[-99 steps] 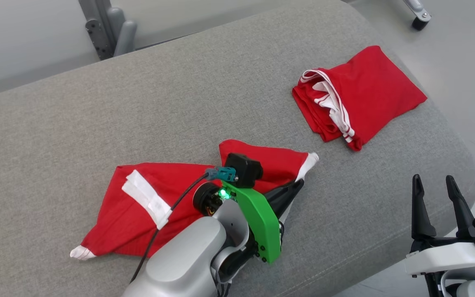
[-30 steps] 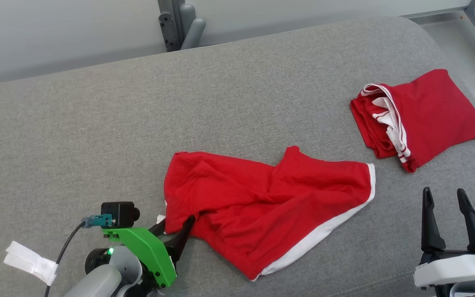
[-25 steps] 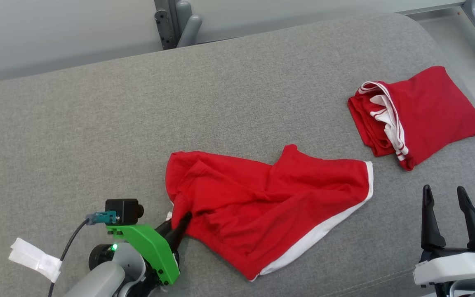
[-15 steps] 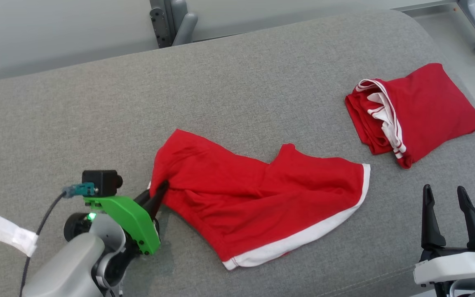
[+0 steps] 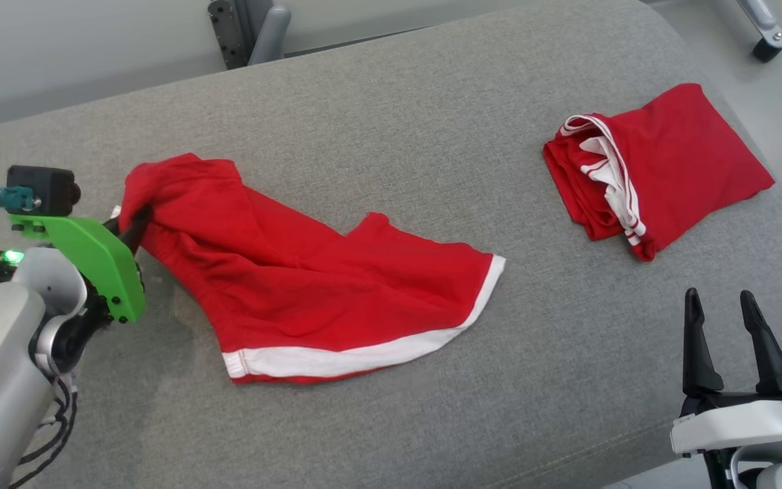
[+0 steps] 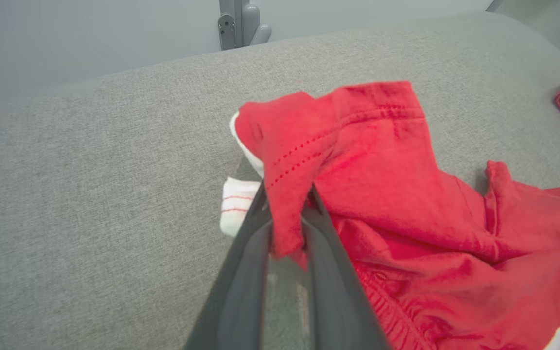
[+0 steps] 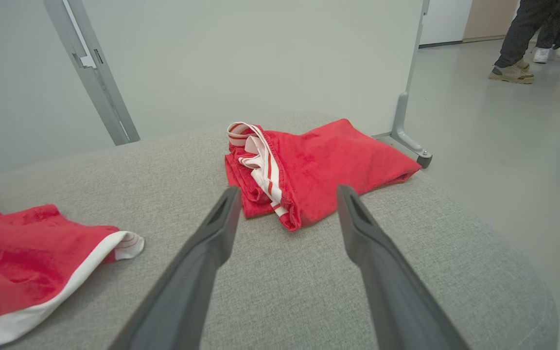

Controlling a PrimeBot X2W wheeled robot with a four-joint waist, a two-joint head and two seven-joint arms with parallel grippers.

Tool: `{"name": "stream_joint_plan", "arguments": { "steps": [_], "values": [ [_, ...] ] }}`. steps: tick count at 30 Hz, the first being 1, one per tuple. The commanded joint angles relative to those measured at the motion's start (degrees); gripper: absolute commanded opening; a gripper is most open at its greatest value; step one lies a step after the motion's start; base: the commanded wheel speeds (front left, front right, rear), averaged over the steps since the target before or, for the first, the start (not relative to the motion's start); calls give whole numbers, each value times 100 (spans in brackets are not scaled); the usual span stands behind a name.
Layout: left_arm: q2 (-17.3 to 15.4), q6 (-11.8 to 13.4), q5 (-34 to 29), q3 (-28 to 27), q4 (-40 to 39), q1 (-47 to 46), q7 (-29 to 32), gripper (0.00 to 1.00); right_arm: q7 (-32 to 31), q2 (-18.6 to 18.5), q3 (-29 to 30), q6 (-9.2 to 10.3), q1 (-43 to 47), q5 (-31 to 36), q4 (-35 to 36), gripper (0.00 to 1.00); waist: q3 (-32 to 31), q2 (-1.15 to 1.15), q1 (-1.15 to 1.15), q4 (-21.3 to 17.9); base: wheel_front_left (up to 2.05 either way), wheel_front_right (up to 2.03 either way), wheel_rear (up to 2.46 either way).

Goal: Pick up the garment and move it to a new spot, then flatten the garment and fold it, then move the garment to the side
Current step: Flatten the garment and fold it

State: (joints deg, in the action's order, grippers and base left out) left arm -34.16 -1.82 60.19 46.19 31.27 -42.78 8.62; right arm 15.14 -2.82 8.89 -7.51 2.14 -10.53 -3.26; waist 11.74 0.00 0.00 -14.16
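- The grey padded desk lies under both end effectors and carries everything else.
- The garment, red shorts with a white hem band, lies spread on the desk and runs from the left end effector's tips out to its right and a little toward the robot. The far hem corner lies well short of the right end effector, to that one's left.
- A second garment, a folded red garment with white striped trim, lies on the desk straight ahead of the right end effector and apart from it. It is well apart from the left one.
- The left end effector has its two dark fingers pinched nearly together on a red edge fold at the garment's upper left corner, so the cloth bunches up over its tips.
- The right end effector hangs at the desk's near right edge with its jaws spread wide and nothing between them.
- A small white cuff with thin red lines sits just beside the left end effector's tips.
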Motion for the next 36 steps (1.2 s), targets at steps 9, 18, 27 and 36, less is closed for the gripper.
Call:
{"name": "stream_joint_plan", "arguments": {
  "steps": [9,18,27,36],
  "values": [
    [-55,-114,-109,51,500,-81,-60,0,-2,-15,26,5,17,-107,-48,100,30,0,0,-183,0,0,0],
    [57,-84,-61,-115,492,238,-815,100,-1,-15,168,5,117,66,9,100,-181,0,0,19,0,0,0],
    [102,508,-180,-349,-823,1328,-2102,100,-2,-17,452,5,239,209,99,100,-521,0,0,462,0,0,0],
    [351,972,-631,-729,-2068,2674,-2381,100,-2,-26,621,6,345,476,184,100,-754,0,0,962,0,0,0]
  ]
}}
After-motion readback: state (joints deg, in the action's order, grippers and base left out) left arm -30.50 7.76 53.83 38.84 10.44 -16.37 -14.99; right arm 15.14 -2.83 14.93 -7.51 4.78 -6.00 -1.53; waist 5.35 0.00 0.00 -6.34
